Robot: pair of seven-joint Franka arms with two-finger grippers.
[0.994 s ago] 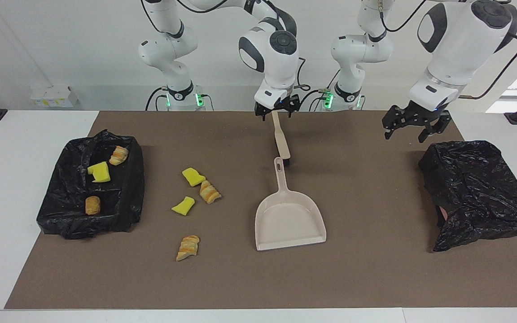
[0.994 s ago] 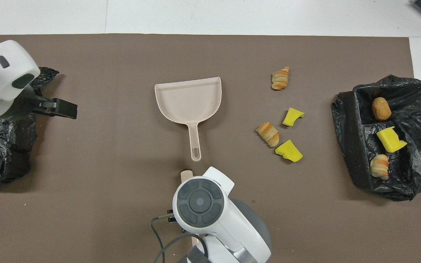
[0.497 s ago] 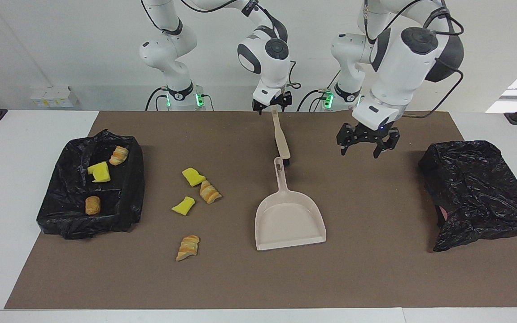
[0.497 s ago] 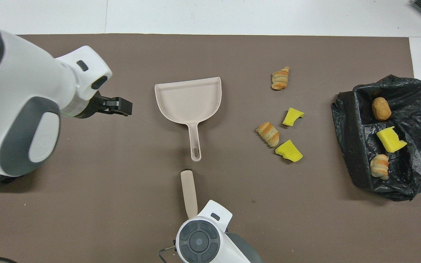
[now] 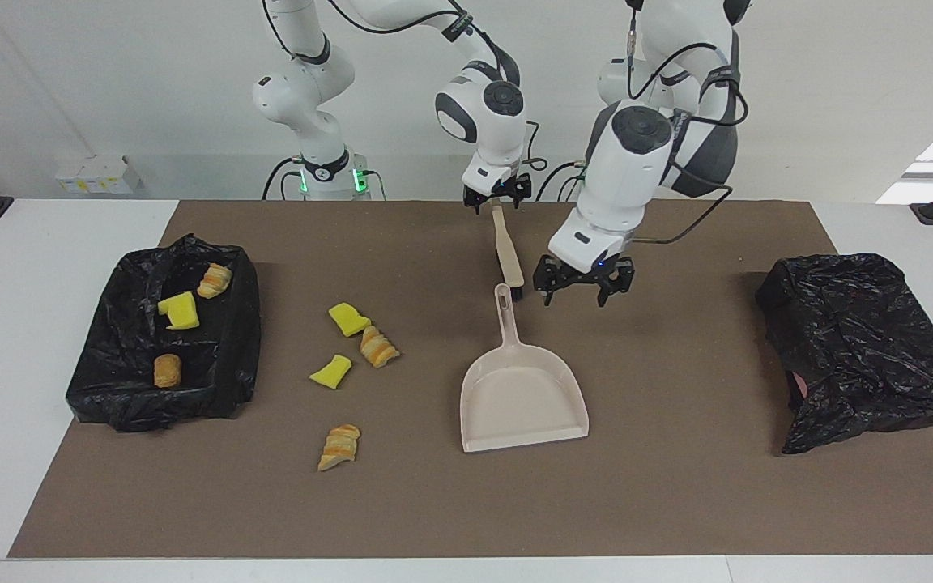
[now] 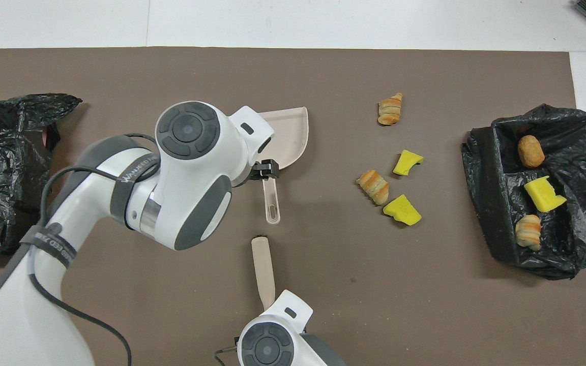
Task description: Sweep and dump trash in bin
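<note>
The beige dustpan (image 5: 523, 397) lies flat on the brown mat, its handle pointing toward the robots. A beige brush (image 5: 507, 251) lies just past the handle's end. My right gripper (image 5: 499, 199) is open over the brush's handle tip. My left gripper (image 5: 584, 293) is open and empty, well above the mat beside the dustpan's handle (image 6: 271, 203). Several trash scraps lie loose on the mat: yellow chunks (image 5: 349, 318) (image 5: 330, 372) and bread pieces (image 5: 378, 346) (image 5: 340, 446). Three more scraps (image 5: 180, 311) lie in the black-lined bin (image 5: 240, 340).
The bin with scraps stands at the right arm's end of the mat (image 6: 491, 203). A second black bag-covered bin (image 5: 855, 340) stands at the left arm's end. In the overhead view the left arm (image 6: 191, 168) covers part of the dustpan (image 6: 293, 132).
My left gripper has swung from over the black bag at its end of the table to beside the dustpan's handle. My right gripper has pulled back along the brush to its handle tip. Brush and dustpan are still.
</note>
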